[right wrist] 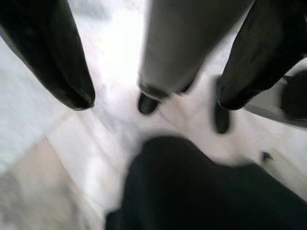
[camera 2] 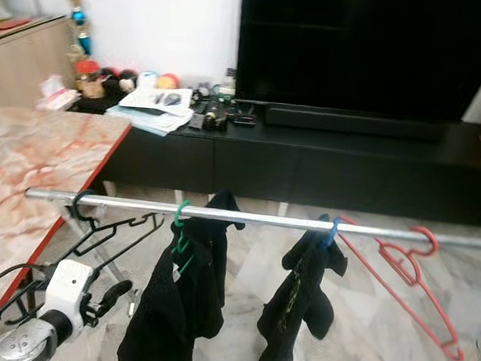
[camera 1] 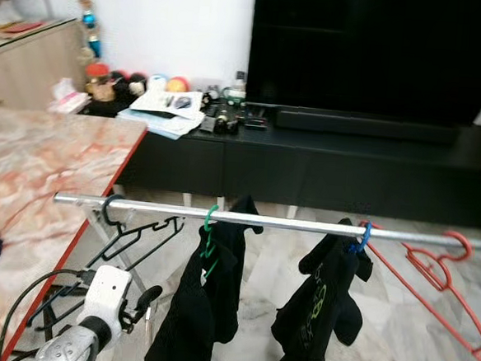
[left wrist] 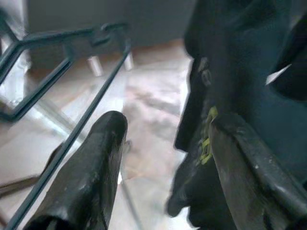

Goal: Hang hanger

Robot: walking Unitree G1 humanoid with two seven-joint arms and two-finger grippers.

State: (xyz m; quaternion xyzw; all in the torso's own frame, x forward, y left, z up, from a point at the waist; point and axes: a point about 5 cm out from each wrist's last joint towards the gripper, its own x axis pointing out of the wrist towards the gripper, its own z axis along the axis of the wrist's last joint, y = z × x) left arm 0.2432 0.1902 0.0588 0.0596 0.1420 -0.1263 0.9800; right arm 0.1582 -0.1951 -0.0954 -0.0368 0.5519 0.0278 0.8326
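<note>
The left hand (camera 1: 145, 302) sat low, below the left end of the long silver metal rail (camera 1: 303, 225), on a silver arm with a white wrist block, its two black fingers (left wrist: 91, 167) spread wide with nothing between them. In the left wrist view those fingers pointed past the thin black wire hanger (camera 1: 133, 235), which hung by its hook on the rail near that left end, just beside the edge of the pink marbled tabletop (camera 1: 34, 174). Farther along the rail, a black garment on a green hook (camera 1: 203, 302) hung near the middle, and right of it a second black garment on a blue hook (camera 1: 322, 310) carried pale green lettering, too blurred to read. At the rail's right end a red plastic hanger (camera 1: 440, 281) hung tilted, its long bar sloping down away from the rail. The right hand (right wrist: 153, 103) pointed down at the pale marble floor (right wrist: 57, 158), its two black fingers well apart and empty, with a dark cloth shape below them. Behind the rail stood a long black low cabinet (camera 1: 349, 167) strewn with papers.
</note>
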